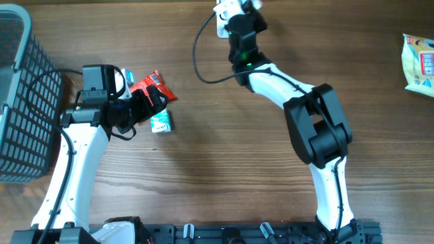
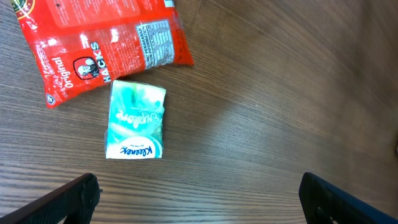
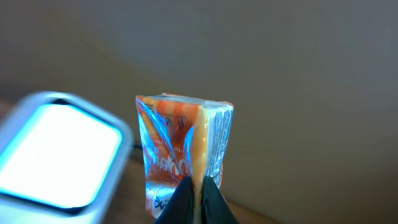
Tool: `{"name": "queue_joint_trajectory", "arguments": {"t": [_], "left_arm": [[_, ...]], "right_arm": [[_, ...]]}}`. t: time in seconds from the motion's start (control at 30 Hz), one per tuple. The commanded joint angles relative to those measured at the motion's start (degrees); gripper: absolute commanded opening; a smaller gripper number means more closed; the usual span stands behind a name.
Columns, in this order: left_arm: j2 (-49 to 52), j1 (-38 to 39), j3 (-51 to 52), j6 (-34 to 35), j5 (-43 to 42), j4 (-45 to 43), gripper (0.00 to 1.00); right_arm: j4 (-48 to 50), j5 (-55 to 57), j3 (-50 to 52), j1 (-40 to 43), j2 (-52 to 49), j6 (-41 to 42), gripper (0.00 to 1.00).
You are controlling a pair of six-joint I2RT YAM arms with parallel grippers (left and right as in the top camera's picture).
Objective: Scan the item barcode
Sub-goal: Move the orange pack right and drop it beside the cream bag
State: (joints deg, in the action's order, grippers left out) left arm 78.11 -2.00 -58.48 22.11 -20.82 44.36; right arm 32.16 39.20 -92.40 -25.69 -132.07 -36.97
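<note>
My right gripper [image 3: 198, 186] is shut on the seam of a small orange tissue pack [image 3: 180, 140] and holds it upright beside the scanner [image 3: 56, 155], whose white window glows. Seen from overhead, that gripper [image 1: 247, 8] is at the table's far edge by the scanner [image 1: 224, 20], and the pack does not show clearly there. My left gripper [image 2: 199, 199] hangs open over bare wood, nothing between its fingers. A green Kleenex pack [image 2: 135, 119] lies just beyond it, next to a red Hacks bag [image 2: 93, 43].
A grey wire basket [image 1: 17, 102] stands at the left edge. A yellow snack bag [image 1: 420, 61] lies at the far right. The right wrist camera's black cable [image 1: 198, 57] loops over the wood near the right arm. The green pack [image 1: 161, 122] and red bag [image 1: 150, 85] lie beside the left gripper [image 1: 152, 105].
</note>
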Motion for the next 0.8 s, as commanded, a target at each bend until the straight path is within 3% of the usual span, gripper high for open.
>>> {"name": "queue_joint_trajectory", "arguments": {"t": [0.0, 0.17, 0.27, 0.33, 0.5, 0.67, 0.7, 0.77], "left_arm": [[0.44, -0.11, -0.35, -0.26, 0.35, -0.13, 1.00], [0.44, -0.11, -0.35, -0.26, 0.35, -0.13, 1.00], [0.44, -0.11, -0.35, -0.26, 0.35, -0.13, 1.00], [0.44, -0.11, -0.35, -0.26, 0.35, -0.13, 1.00], [0.44, -0.11, -0.35, -0.26, 0.35, -0.13, 1.00], [0.44, -0.11, -0.35, -0.26, 0.35, -0.13, 1.00], [0.44, -0.11, -0.35, -0.26, 0.35, -0.13, 1.00], [0.44, -0.11, -0.35, -0.26, 0.35, -0.13, 1.00]], "right_arm": [[0.55, 13.20, -0.55, 6.08, -0.76, 0.72, 0.04], [-3.21, 27.85, -0.55, 14.27, -0.76, 9.25, 0.04], [-13.31, 32.54, -0.52, 19.87, -0.76, 15.76, 0.04], [-25.90, 32.46, -0.52, 24.52, -0.76, 24.68, 0.04], [-45.72, 24.68, -0.52, 32.57, -0.76, 40.19, 0.04], [-53.31, 16.24, -0.55, 38.29, -0.68, 47.30, 0.07], [-53.83, 14.73, -0.55, 39.04, -0.68, 47.50, 0.16], [-54.55, 12.39, -0.55, 40.28, -0.68, 47.52, 0.62]]}}
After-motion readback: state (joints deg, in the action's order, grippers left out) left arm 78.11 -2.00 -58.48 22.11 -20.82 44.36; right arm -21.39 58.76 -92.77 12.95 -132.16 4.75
